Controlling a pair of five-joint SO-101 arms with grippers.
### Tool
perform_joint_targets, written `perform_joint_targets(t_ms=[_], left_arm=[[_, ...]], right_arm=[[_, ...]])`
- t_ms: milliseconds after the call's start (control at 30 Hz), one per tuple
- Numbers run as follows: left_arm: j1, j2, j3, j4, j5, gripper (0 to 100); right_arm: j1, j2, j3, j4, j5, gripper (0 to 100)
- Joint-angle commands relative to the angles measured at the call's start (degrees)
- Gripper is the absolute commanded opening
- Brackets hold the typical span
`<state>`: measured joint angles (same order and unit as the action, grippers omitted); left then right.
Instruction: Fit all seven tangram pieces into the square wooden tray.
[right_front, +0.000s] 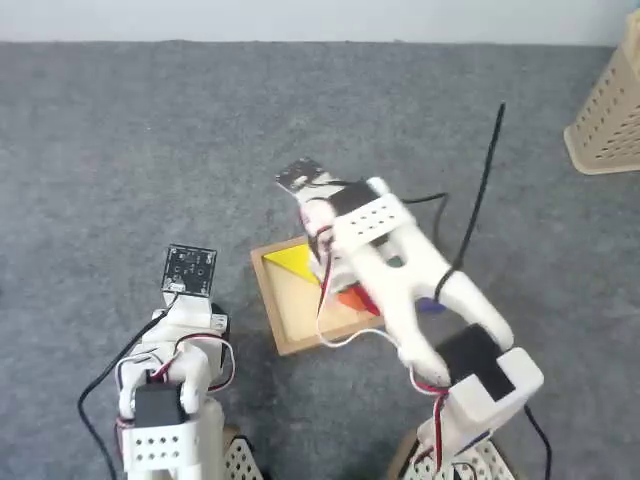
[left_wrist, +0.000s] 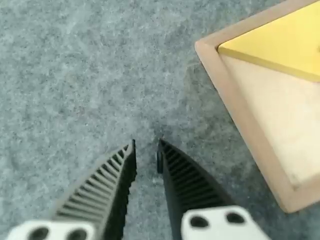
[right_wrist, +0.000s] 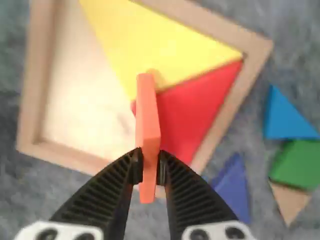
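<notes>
The square wooden tray (right_wrist: 250, 85) holds a large yellow triangle (right_wrist: 155, 45) and a red triangle (right_wrist: 195, 110) side by side. My right gripper (right_wrist: 148, 153) hovers above the tray, shut on an orange piece (right_wrist: 147, 115) held on edge over the seam between the two triangles. In the high view the tray (right_front: 275, 320) lies under the right arm (right_front: 400, 270), and the yellow triangle (right_front: 292, 260) shows. My left gripper (left_wrist: 146, 145) sits low over the grey carpet beside the tray's corner (left_wrist: 235, 100), slightly open with nothing between its fingers.
Outside the tray, past its right rim, lie a blue triangle (right_wrist: 285, 117), a green piece (right_wrist: 297, 162), a darker blue triangle (right_wrist: 232, 182) and a tan triangle (right_wrist: 290, 200). A perforated beige basket (right_front: 610, 110) stands at the back right. Grey carpet covers the table.
</notes>
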<state>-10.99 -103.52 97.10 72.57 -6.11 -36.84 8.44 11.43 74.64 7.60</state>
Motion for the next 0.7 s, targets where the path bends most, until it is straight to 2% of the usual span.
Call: perform_joint_targets(t_ms=[0,133,233,467,533,667], left_arm=[[0.1,-1.2,-0.6,0.0,0.4,7],[0.1,-1.2,-0.6,0.0,0.4,7],[0.1,-1.2,-0.6,0.0,0.4,7],[0.1,-1.2,-0.6,0.0,0.4,7],[0.1,-1.2,-0.6,0.0,0.4,7],[0.1,-1.2,-0.6,0.0,0.4,7]], right_arm=[[-3.8,-1.1,2.5,-8.5,-1.4,0.6],[-7.5,-1.1,5.8,-17.1,-1.6,0.6],[-7.6,-0.6,5.1,-18.2,-1.5,0.9],[-7.5,-1.1,4.6,-15.2,-1.3,20.3],[-6.0,-1.2,4.6,-15.1,-1.5,19.6],[-3.8,-4.0,5.9,-15.6,-1.6,9.4]])
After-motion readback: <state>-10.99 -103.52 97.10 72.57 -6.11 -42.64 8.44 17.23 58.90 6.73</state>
